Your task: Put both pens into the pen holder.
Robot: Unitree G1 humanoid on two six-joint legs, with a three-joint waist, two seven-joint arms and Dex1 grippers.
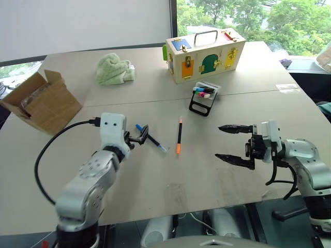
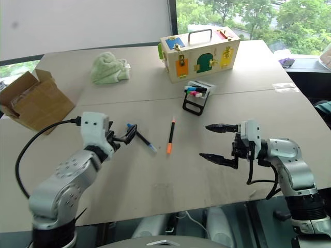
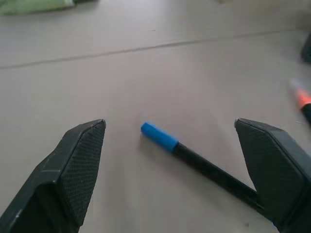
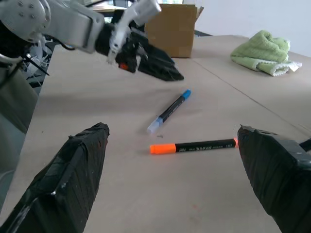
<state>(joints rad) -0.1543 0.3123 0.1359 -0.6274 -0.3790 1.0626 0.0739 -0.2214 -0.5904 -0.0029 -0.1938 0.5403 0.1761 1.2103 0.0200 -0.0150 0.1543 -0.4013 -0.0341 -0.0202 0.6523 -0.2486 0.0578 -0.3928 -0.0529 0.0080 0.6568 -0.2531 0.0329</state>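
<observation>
Two pens lie on the beige table. The blue-capped pen [image 1: 152, 139] lies slanted at the centre left, and the orange-ended pen [image 1: 179, 135] lies just to its right, pointing away from me. My left gripper [image 1: 140, 134] hovers open just over the blue cap [image 3: 159, 136], its fingers [image 3: 73, 170] astride the pen. My right gripper [image 1: 218, 142] is open and empty, pointing left, to the right of the orange-ended pen [image 4: 194, 145]. The pen holder [image 1: 198, 107], a small black frame with a whitish tray, stands behind the pens and has short colourful markers in it.
A wooden latch box [image 1: 204, 54] with a handle stands behind the holder. A green cloth [image 1: 115, 70] lies at the back left. An open cardboard box [image 1: 41, 101] sits at the table's left edge. A seam runs across the table behind the pens.
</observation>
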